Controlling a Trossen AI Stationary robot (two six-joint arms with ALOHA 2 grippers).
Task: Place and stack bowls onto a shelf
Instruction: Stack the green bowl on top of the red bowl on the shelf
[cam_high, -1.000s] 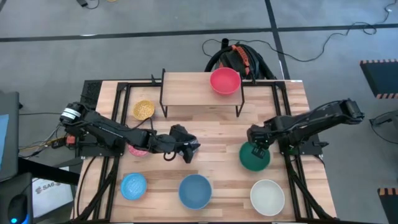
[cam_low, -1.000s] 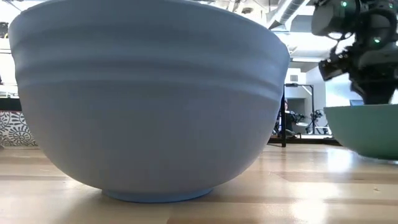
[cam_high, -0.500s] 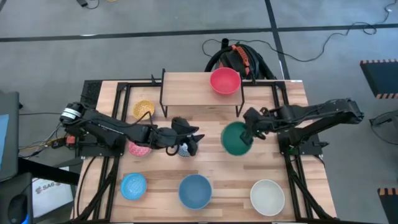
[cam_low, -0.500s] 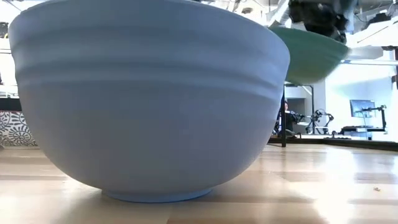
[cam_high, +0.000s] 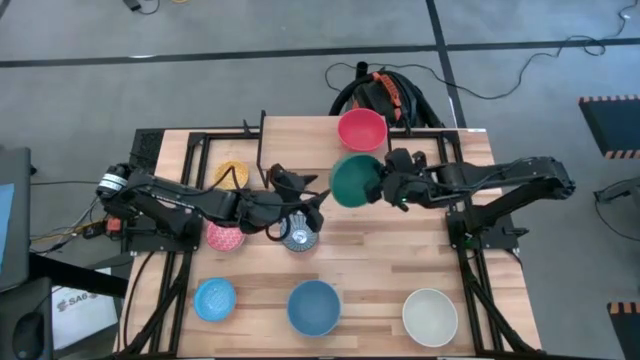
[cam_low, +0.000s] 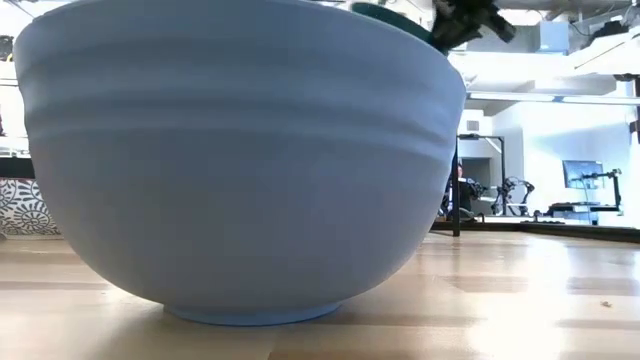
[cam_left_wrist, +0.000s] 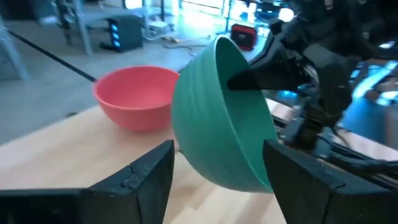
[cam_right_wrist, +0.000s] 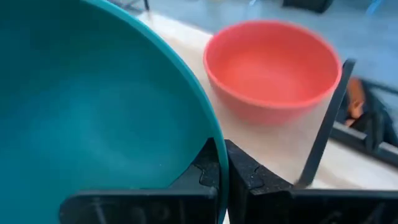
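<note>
The green bowl (cam_high: 354, 181) hung tilted just in front of the shelf (cam_high: 300, 140) near the red bowl (cam_high: 361, 130), its mouth angled sideways; being round, it had no long axis. It looked rigid, light and smooth, so its thin rim seemed the only handhold. The right end effector (cam_right_wrist: 221, 167) was clamped on that rim, while the left end effector (cam_left_wrist: 217, 180) stood partly open and empty just beside it.
</note>
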